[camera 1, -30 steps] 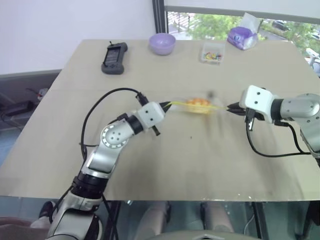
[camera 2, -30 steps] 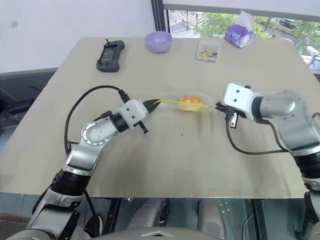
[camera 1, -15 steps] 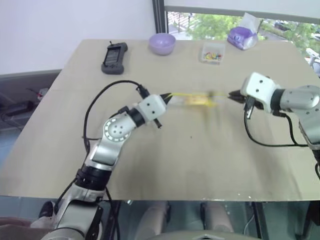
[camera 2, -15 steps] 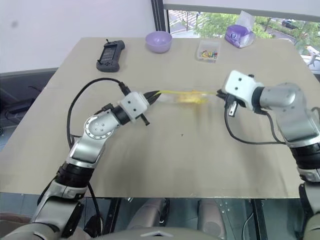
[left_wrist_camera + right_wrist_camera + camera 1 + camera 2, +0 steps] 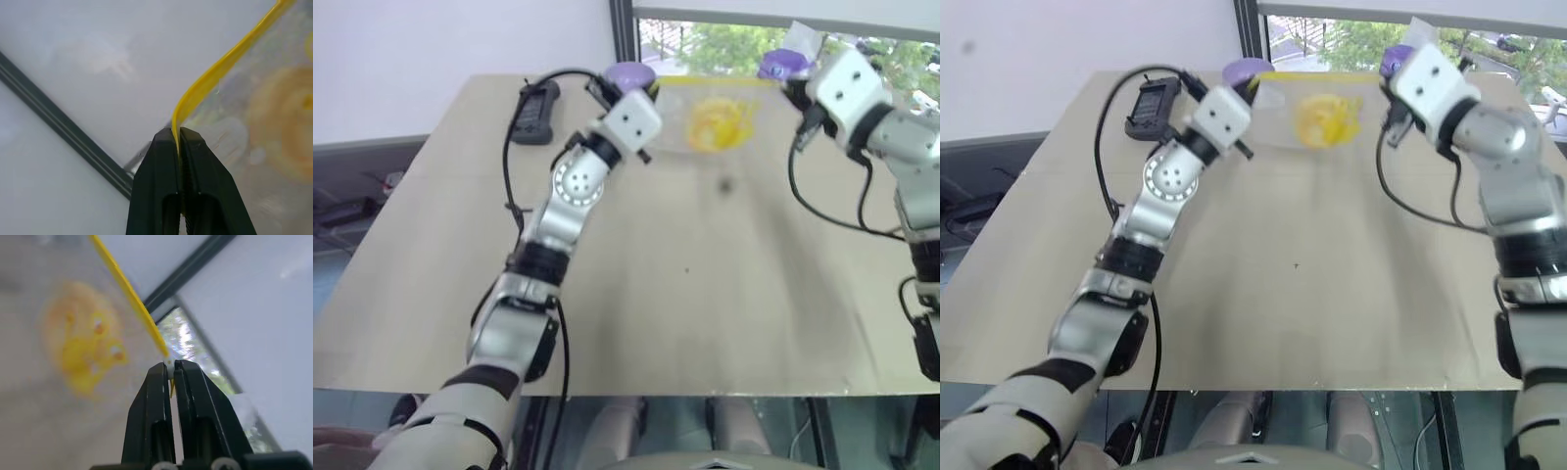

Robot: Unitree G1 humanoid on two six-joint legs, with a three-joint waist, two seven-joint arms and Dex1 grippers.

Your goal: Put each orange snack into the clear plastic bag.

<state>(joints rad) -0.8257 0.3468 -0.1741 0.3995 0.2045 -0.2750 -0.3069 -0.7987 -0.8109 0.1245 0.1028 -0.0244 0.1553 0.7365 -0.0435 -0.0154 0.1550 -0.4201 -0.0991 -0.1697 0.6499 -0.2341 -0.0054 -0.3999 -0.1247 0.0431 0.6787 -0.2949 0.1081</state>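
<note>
1. The left gripper point(image 5: 177, 139) is pinching one end of the yellow zip strip point(image 5: 215, 73), its two black fingers closed tight on the edge.
2. The right gripper point(image 5: 170, 368) is doing likewise at the other end, nipped shut on the strip, so the clear plastic bag point(image 5: 690, 132) is hanging stretched between the two arms above the table point(image 5: 685, 294).
3. The orange snack point(image 5: 715, 122) is sitting inside the bag, showing through the film toward the lower part, roughly at 12 o'clock from the table's middle.
4. Holding both top corners is keeping the mouth uppermost, which I'd judge is meant to let the snack settle to the bottom and not slip out.
5. Beyond, a purple bowl point(image 5: 628, 74) is standing at about 11 o'clock, with a black handset point(image 5: 534, 110) just to 9 o'clock of the left wrist.
6. With the one snack I can see bagged, the job is looking nearly done; sealing or setting down probably remains.
</note>
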